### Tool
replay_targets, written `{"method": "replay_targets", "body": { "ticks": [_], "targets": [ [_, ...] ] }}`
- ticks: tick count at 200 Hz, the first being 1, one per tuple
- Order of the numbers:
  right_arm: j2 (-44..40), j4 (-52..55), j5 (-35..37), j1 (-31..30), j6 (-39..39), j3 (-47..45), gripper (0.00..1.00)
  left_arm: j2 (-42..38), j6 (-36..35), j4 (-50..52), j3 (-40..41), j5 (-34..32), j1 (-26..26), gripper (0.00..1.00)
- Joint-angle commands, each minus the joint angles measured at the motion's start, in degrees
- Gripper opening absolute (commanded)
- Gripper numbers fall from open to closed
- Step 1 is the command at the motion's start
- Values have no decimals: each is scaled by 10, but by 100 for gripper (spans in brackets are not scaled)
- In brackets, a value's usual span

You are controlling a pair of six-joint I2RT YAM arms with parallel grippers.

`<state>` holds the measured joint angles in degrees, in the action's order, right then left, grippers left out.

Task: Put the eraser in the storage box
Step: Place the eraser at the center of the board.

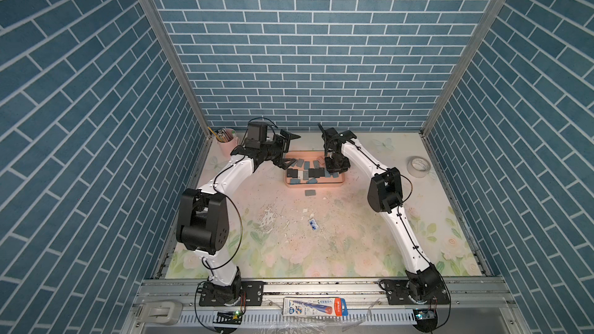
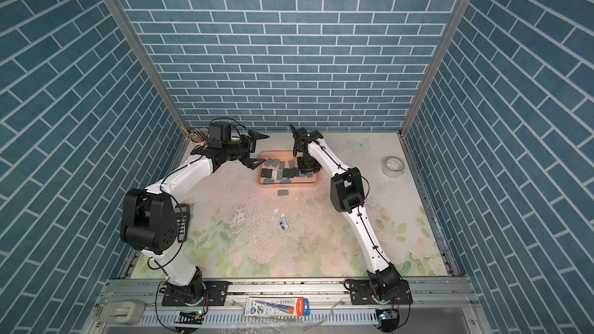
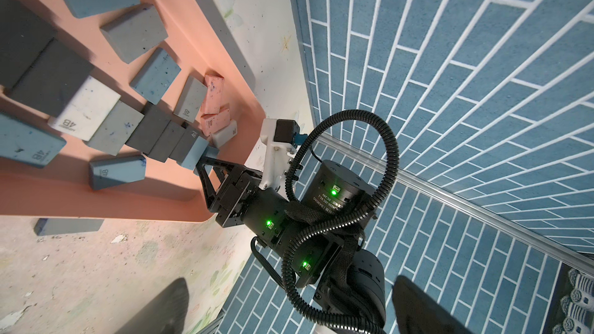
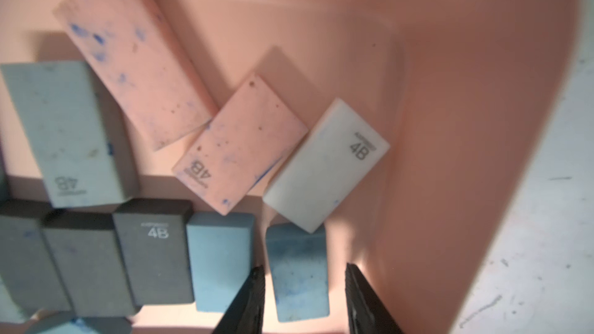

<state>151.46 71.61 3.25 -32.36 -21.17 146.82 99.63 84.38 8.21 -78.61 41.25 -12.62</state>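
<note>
The salmon-pink storage box [image 1: 316, 184] [image 2: 289, 184] lies at the back middle of the table and holds several blue, grey, black, pink and white erasers. My right gripper [image 4: 303, 287] is down inside its right end [image 1: 334, 170], open. A blue eraser [image 4: 297, 277] lies on the box floor between the fingers with a gap on each side. My left gripper [image 1: 289, 151] [image 3: 289, 310] hangs wide open and empty over the box's left end. A grey eraser [image 1: 310, 193] [image 2: 282, 193] lies on the table just in front of the box. A blue-and-white wrapped eraser [image 1: 313, 223] lies nearer the middle.
A pale pink pencil cup [image 1: 226, 144] stands at the back left. A roll of tape [image 1: 418, 166] sits at the right. A calculator [image 2: 183, 220] lies under the left arm. A pen package [image 1: 315, 306] rests on the front rail.
</note>
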Motion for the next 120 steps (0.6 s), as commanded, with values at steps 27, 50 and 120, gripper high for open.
{"method": "replay_targets", "body": {
  "ticks": [27,50,120],
  "targets": [
    [-28,16,9,-4,11,32,48,-8,-35,43,-26,0,2,100],
    [-42,18,10,-4,9,32,50,-14,-50,62,-29,-1,2,100],
    [-86,21,25,-5,2,3,55,-26,-95,113,-31,-6,1,100]
  ]
}}
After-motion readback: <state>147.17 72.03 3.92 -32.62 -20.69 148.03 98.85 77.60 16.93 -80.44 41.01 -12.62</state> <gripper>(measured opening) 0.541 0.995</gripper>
